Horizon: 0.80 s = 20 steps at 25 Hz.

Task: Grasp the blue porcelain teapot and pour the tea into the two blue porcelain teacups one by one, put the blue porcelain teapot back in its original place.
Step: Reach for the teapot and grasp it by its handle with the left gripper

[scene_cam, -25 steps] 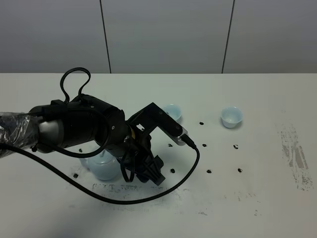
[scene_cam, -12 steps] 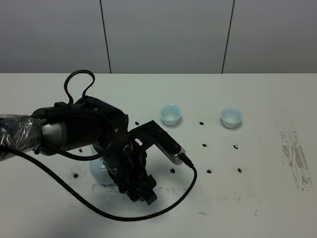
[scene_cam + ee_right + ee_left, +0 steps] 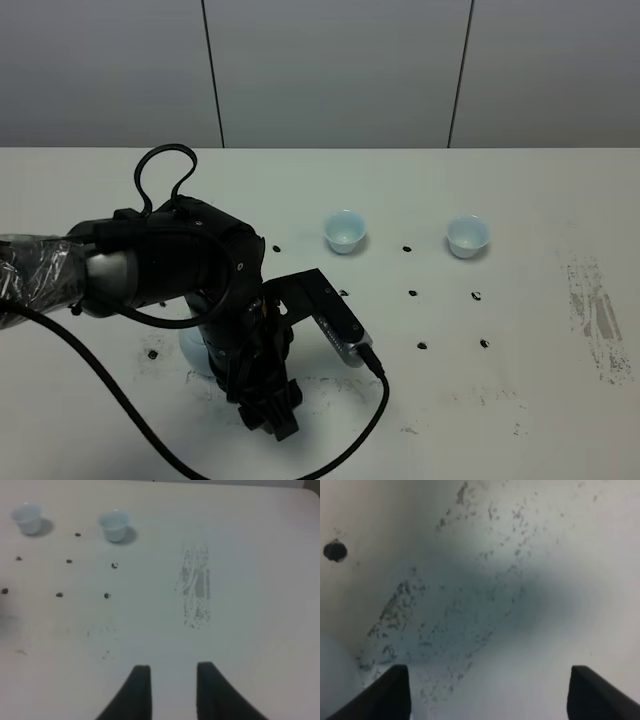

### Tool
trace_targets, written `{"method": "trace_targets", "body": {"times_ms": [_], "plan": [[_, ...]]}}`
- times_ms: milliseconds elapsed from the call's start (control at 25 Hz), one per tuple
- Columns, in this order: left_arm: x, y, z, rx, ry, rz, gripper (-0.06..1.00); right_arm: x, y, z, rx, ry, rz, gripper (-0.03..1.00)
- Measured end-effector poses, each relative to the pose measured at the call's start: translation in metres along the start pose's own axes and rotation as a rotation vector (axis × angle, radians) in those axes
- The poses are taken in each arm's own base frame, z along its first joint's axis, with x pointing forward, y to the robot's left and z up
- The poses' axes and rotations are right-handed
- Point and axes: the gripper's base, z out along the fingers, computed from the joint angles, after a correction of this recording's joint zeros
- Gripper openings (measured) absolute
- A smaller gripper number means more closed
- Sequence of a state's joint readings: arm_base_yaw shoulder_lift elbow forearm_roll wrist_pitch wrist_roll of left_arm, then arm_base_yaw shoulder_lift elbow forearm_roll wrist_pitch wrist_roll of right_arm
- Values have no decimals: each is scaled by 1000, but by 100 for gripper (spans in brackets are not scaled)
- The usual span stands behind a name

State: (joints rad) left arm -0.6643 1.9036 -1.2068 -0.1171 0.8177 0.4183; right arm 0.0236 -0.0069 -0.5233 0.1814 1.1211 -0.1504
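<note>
Near the surface's [image 3: 540, 190] front left corner, the left hand [image 3: 272, 415], wide and empty, hovers beside the blue porcelain teapot [image 3: 192, 350]; the grasp step seems pending, requiring alignment with its handle. One teacup [image 3: 343, 231] and the other teacup [image 3: 467, 236] stand toward the far edge; right hand [image 3: 169, 692] narrowly parted

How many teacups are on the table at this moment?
2. In the high view, the left teacup stands near mid-table and the right teacup stands beside it, apart. The left arm covers part of the table, so another could be hidden.

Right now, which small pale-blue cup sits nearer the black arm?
The pale-blue porcelain teacup on the overhead view's left; the other cup stands farther right.
</note>
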Motion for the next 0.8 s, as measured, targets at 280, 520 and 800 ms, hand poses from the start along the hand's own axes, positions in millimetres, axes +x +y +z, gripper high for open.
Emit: {"method": "trace_targets", "body": {"times_ms": [280,520,800], "plan": [[12,-4,-24,-15,53,98,66,0,0,0,0,0,0,21],[6,-24,-45,-55,-44,114,66,0,0,0,0,0,0,21],[-3,-57,-42,-97,-169,-149,66,0,0,0,0,0,0,21]]}}
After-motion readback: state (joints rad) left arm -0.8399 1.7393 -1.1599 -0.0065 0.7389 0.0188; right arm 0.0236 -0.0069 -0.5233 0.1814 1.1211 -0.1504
